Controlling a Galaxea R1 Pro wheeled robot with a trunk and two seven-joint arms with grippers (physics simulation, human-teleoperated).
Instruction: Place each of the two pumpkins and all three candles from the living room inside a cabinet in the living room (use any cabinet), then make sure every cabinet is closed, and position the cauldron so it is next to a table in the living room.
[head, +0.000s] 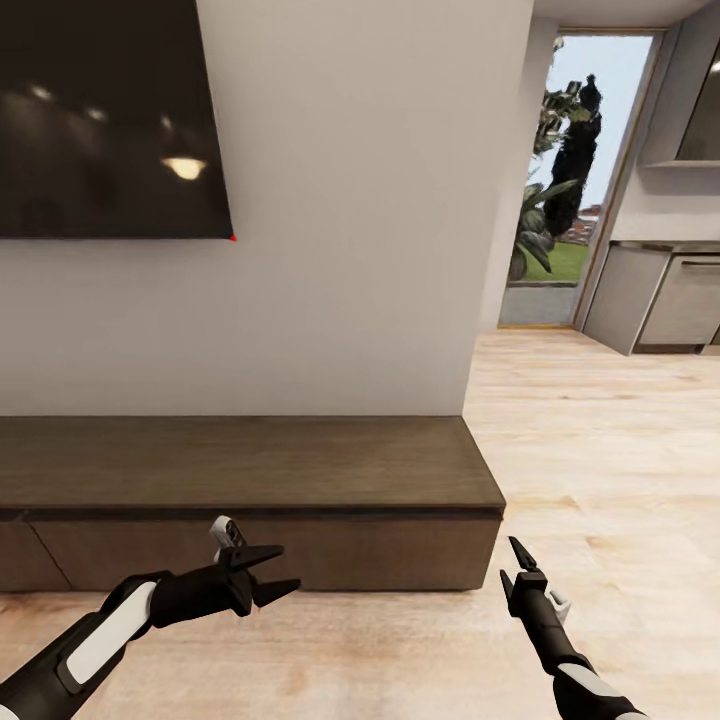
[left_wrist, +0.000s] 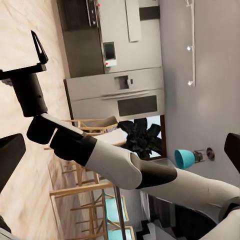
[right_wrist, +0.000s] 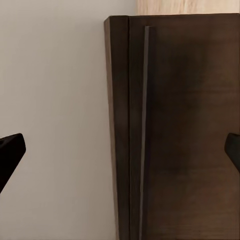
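Both arms reach forward low over the pale wood floor (head: 600, 450). On the left, the black-and-white forearm angles in from the corner, and the left gripper (head: 275, 570) points sideways toward the right, its two dark fingers spread apart with nothing between them. On the right, the arm rises from the bottom edge and the right gripper (head: 520, 560) points up and forward; from the head camera its fingers show apart, and its own wrist camera shows the two black fingertips (right_wrist: 10, 150) wide apart and empty.

Just beyond both grippers stands the cabinet (head: 250, 470), long, low and dark brown, against a white wall (head: 350, 250); its flat drawer fronts look shut. A large dark screen (head: 110, 120) hangs on the wall above it. Farther right, grey kitchen units (head: 660, 300) stand beside a tall window (head: 570, 180) with greenery outside.
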